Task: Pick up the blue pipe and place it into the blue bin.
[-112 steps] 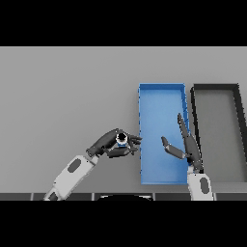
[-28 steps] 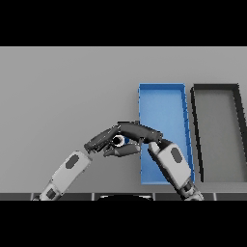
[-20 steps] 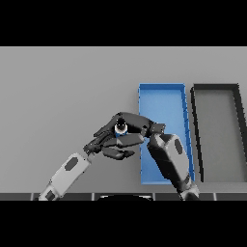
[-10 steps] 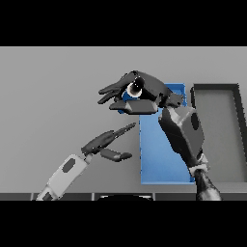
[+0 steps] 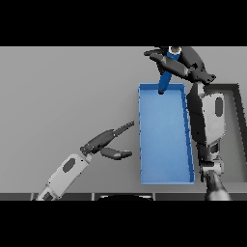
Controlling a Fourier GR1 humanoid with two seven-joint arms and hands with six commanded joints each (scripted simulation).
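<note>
My right hand [image 5: 185, 62] is raised high over the far end of the blue bin [image 5: 164, 169], fingers curled round the blue pipe [image 5: 165, 79]. The pipe hangs tilted, its lower end just above the bin's far rim, its pale open top end showing between my fingers. My left hand [image 5: 103, 143] rests low over the table, left of the bin, with its fingers straight and nothing in it.
A black bin [image 5: 237, 116] stands right of the blue one, partly hidden behind my right forearm [image 5: 207, 120]. The grey table [image 5: 62, 96] stretches to the left and far side.
My right hand has lifted the pipe away from the left hand and carried it up and to the right, over the blue bin's far end. The left hand has let go and stays open.
</note>
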